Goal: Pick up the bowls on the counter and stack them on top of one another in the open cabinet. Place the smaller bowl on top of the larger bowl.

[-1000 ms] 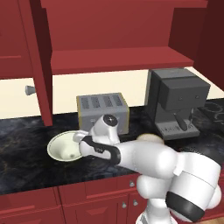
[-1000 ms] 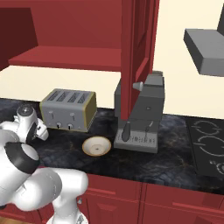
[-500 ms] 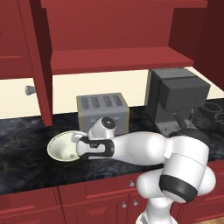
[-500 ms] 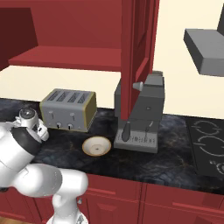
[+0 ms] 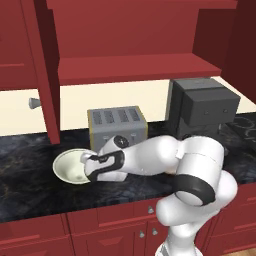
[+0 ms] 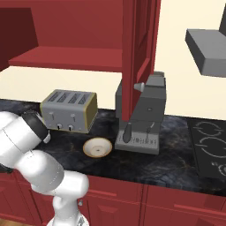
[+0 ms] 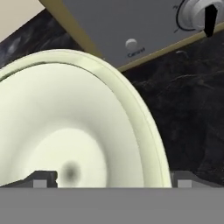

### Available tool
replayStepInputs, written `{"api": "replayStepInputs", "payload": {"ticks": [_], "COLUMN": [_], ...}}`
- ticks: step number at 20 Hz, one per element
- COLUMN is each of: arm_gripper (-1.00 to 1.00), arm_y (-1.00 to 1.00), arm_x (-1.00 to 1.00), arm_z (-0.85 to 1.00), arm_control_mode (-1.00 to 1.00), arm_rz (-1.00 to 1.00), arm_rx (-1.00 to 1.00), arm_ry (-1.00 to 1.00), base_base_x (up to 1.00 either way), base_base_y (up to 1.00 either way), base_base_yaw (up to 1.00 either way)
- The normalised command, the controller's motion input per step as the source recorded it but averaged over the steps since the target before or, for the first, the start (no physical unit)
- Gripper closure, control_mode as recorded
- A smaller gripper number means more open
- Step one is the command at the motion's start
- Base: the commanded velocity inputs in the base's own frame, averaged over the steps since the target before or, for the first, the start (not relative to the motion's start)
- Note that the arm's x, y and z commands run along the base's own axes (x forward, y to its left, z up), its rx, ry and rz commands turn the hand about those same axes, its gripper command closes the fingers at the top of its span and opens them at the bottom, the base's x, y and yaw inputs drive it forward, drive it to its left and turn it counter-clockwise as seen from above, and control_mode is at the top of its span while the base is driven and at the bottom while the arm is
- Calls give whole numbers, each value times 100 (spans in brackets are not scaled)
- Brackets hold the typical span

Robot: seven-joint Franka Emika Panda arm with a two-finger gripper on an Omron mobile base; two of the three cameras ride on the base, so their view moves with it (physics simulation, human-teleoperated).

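Gripper (image 7: 111, 179) spread wide, straddled larger bowl's (image 5: 70, 165) rim, bowl stood on counter (image 5: 30, 190) before toaster (image 5: 116, 125), smaller bowl (image 6: 97, 148) right of toaster.

Grey four-slot toaster (image 5: 117, 127) with tan sides, dark grey coffee machine (image 5: 201, 107), black stovetop (image 6: 210, 148), grey range hood (image 6: 207, 57)

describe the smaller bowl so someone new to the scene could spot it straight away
On the black counter, look between the silver toaster and the grey coffee machine, just in front of them. The smaller bowl sits there: shallow, saucer-like, tan rim, cream inside, unlike the deep cream larger bowl left of the toaster.
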Motion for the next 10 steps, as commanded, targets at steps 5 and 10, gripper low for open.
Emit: {"api": "replayStepInputs", "payload": {"ticks": [5, 10], "arm_gripper": [-100, 100], "arm_y": [18, 24], "arm_x": [17, 13], "arm_z": [-15, -6], "arm_control_mode": [-100, -100], "arm_rz": [-1, -3], "arm_rx": [1, 1], "arm_ry": [-1, -4], "base_base_x": [0, 0], "base_base_y": [0, 0], "base_base_yaw": [0, 0]}}
